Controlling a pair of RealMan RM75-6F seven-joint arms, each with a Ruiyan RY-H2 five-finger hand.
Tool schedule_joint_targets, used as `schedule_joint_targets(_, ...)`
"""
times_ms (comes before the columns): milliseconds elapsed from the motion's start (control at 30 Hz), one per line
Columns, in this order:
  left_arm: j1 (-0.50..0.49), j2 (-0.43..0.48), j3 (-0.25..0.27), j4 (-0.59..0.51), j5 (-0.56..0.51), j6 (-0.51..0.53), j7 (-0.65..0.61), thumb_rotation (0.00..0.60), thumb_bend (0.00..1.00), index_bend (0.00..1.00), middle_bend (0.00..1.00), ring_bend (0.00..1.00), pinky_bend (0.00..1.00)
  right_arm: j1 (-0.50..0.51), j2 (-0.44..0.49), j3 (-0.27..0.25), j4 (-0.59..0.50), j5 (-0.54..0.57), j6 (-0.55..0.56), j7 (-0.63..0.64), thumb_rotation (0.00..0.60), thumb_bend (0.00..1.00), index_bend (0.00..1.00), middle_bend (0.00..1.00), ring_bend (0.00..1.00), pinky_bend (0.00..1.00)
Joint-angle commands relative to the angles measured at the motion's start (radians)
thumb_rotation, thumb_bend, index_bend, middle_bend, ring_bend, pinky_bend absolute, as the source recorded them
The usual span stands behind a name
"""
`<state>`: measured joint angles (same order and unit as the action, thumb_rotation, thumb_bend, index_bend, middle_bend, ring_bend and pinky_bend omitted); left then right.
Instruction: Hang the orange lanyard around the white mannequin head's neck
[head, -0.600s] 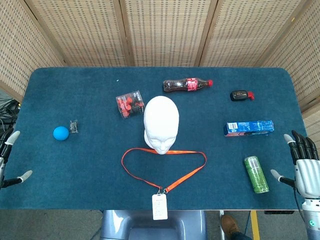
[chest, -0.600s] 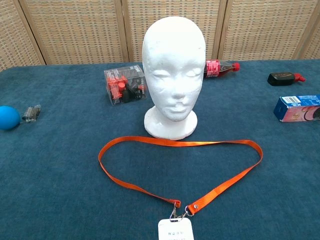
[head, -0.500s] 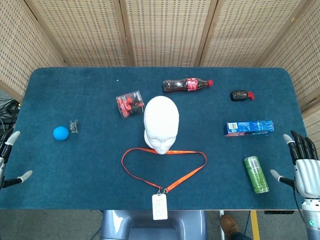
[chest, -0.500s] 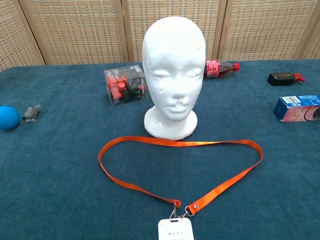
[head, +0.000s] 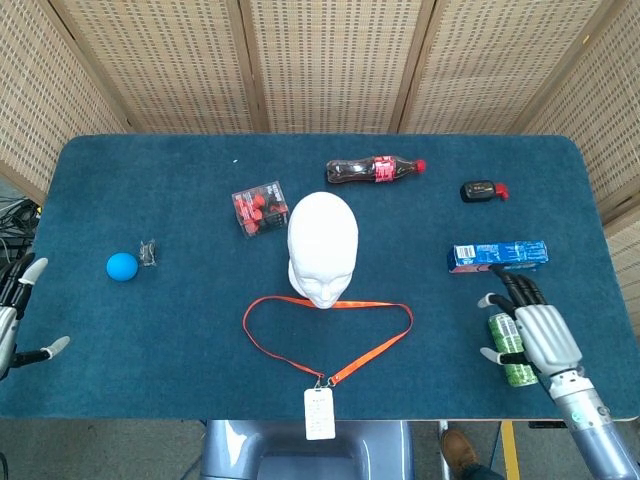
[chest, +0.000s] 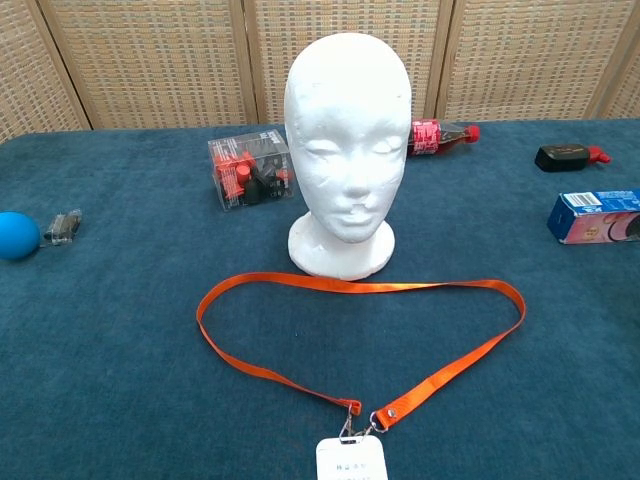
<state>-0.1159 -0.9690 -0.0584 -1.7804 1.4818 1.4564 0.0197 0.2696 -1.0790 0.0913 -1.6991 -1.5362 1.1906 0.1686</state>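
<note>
A clear plastic box (head: 260, 208) holding red and black pieces stands at about ten o'clock from the white mannequin head (head: 322, 247), just beside it. The orange lanyard (chest: 360, 340) lies flat on the bench (head: 180, 330) in an open loop at the head's six o'clock side; its far strand runs just in front of the head's base, whether touching it cannot be told, and none of it is around the neck. Its two ends meet at a metal clip carrying a white badge (head: 319, 413) that hangs over the near bench edge.

The right hand (head: 530, 335) hovers over the green can (head: 513, 350) at four o'clock, fingers spread and holding nothing. The left hand (head: 14, 322) sits at the bench's edge at nine o'clock, fingers apart, empty.

The bench is covered in dark blue cloth, and woven wicker screens (head: 330, 60) stand behind it.
</note>
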Motion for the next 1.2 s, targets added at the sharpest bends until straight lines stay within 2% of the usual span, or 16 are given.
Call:
schedule_joint_targets(33, -0.007, -0.007, -0.003, 0.007, -0.010, -0.011, 0.003, 0.600, 0.00, 0.00, 0.00, 0.00, 0.00, 0.131, -0.009, 0.034, -0.055, 0.097, -0.176, -0.032, 0.600, 0.17, 0.44, 0.00, 0.00, 0.00)
schedule_joint_targets(167, -0.016, -0.016, -0.009, 0.018, -0.026, -0.027, 0.003, 0.600, 0.00, 0.00, 0.00, 0.00, 0.00, 0.209, -0.086, 0.069, -0.039, 0.233, -0.281, -0.111, 0.600, 0.26, 0.46, 0.00, 0.00, 0.00)
schedule_joint_targets(400, -0.033, -0.032, -0.017, 0.034, -0.049, -0.055, 0.010, 0.600, 0.00, 0.00, 0.00, 0.00, 0.00, 0.313, -0.240, 0.094, 0.047, 0.421, -0.342, -0.288, 0.600, 0.33, 0.47, 0.00, 0.00, 0.00)
schedule_joint_targets(567, -0.042, -0.042, -0.019, 0.043, -0.064, -0.071, 0.020, 0.600, 0.00, 0.00, 0.00, 0.00, 0.00, 0.366, -0.332, 0.097, 0.106, 0.518, -0.329, -0.410, 0.600, 0.38, 0.47, 0.00, 0.00, 0.00)
schedule_joint_targets(800, -0.054, -0.052, -0.021, 0.051, -0.078, -0.092, 0.025, 0.600, 0.00, 0.00, 0.00, 0.00, 0.00, 0.414, -0.431, 0.102, 0.168, 0.635, -0.297, -0.514, 0.600, 0.44, 0.49, 0.00, 0.00, 0.00)
schedule_joint_targets(1200, -0.060, -0.058, -0.016, 0.053, -0.086, -0.103, 0.036, 0.600, 0.00, 0.00, 0.00, 0.00, 0.00, 0.447, -0.504, 0.086, 0.223, 0.721, -0.251, -0.618, 0.600, 0.47, 0.50, 0.00, 0.00, 0.00)
